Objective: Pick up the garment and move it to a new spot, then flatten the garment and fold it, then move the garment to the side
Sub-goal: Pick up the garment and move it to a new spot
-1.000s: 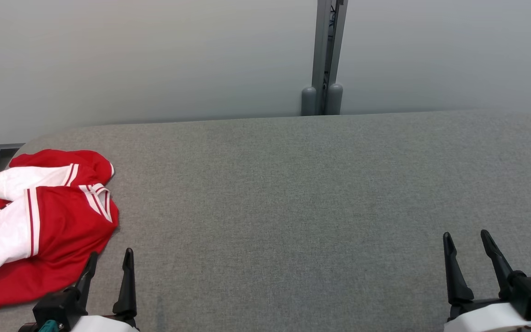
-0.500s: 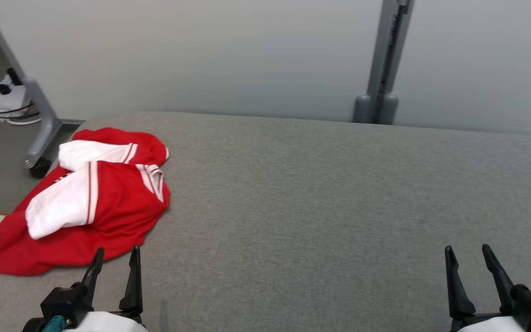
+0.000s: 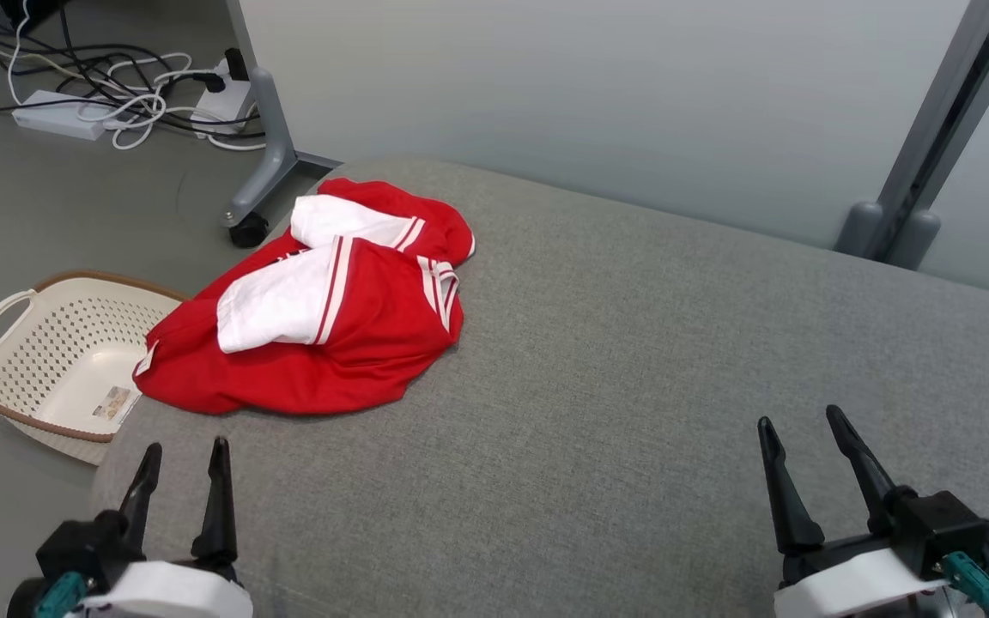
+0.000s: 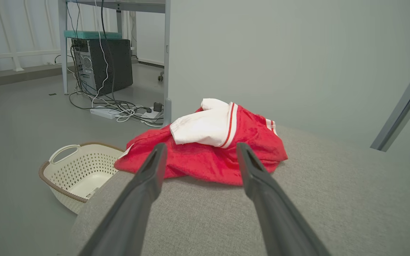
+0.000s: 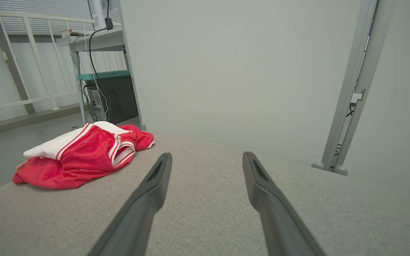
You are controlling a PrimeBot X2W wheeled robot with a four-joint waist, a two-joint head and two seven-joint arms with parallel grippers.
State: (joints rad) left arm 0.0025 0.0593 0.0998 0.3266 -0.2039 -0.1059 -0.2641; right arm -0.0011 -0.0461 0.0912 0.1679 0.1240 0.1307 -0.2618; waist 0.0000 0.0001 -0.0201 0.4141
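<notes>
— Where is the garment?
— The red-and-white garment lies crumpled on the grey padded table, at its far left corner; a white sleeve is folded over the red body; the lower hem seems to reach the table's edge, though from this angle I can't be sure it hangs over.
— And the left arm?
— Low at the near edge, fingers pointing away across the table; the left gripper sits by the near left corner, close to the garment but apart from it; its fingers stand spread wide with nothing between them; in the left wrist view the garment lies ahead of the tips.
— The right?
— The right gripper hovers over bare fabric at the near right, well apart from the garment; its fingers lean slightly leftward, equally wide, holding nothing.
— Anything beside the table?
— A cream perforated basket on the floor by the left corner; cables beyond it.
</notes>
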